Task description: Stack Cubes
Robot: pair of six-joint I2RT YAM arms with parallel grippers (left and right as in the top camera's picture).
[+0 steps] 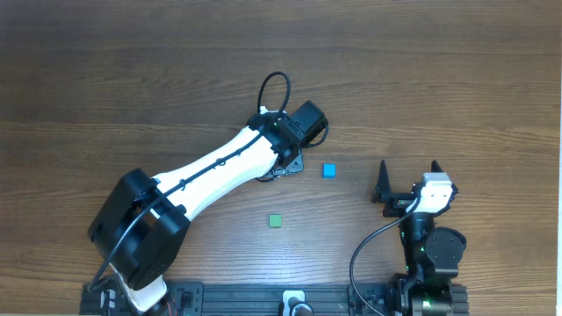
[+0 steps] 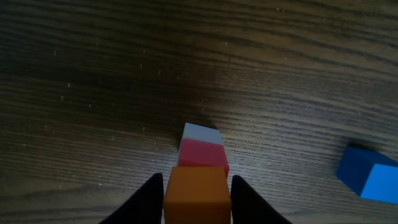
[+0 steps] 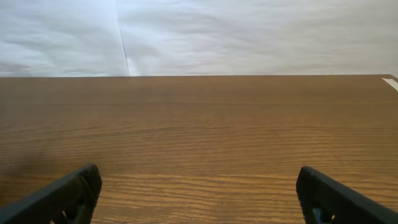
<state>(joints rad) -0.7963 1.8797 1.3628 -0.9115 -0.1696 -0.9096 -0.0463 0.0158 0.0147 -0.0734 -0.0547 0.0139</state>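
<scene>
Left gripper over mid-table, held cube between its fingers, directly above a two-cube stack. Loose cube near the stack's right. Another cube nearer the arm bases. Right gripper farther right, apart from all.

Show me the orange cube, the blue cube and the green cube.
orange cube (image 2: 196, 194): left wrist view, middle of the face toward the camera.
blue cube (image 1: 329, 170): top view, middle of its top face.
green cube (image 1: 276, 221): top view, middle of its top face.
</scene>
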